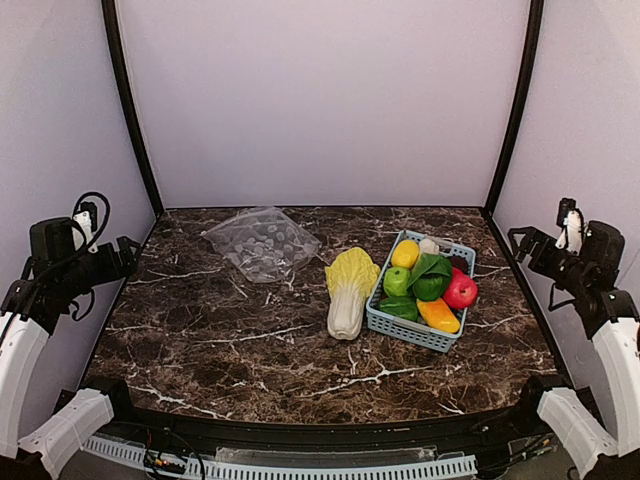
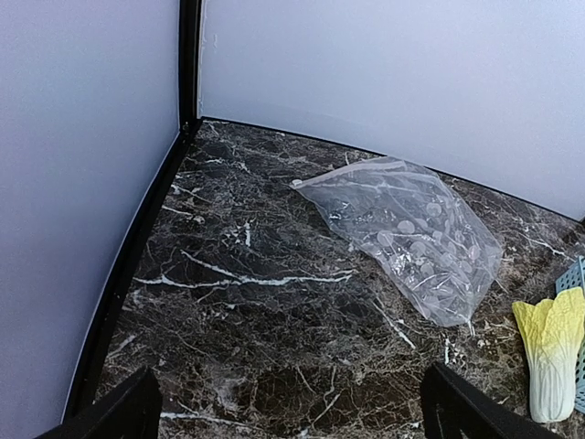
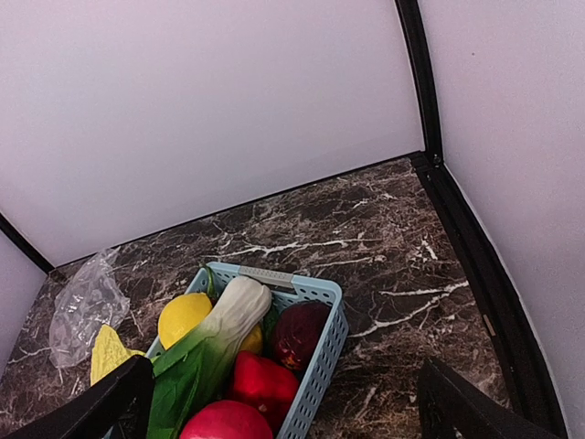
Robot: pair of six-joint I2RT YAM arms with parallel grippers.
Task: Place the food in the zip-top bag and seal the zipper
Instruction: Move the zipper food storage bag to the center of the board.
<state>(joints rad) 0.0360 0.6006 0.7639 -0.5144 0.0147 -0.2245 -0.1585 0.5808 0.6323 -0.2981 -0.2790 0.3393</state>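
Left to right: the left gripper hangs above the left edge of the dark marbled tabletop, its jaws spread wide and closed on nothing (in the left wrist view only the two dark finger ends show, at the bottom corners). The zip-top bag lies flat on the rear left-centre of the tabletop, clear with a faint dotted pattern, and holds no produce. The zipper runs along the mouth edge that faces the rear wall; whether it is pressed shut cannot be told. The napa cabbage lies on its side between the bag and the basket, just beside the basket, leafy end rearward. The light-blue basket carries the lemon, the green apple, a green leafy vegetable, the pepper, the red fruit and a dark red fruit. The right gripper hangs over the right edge, jaws likewise wide apart, well clear of the basket.
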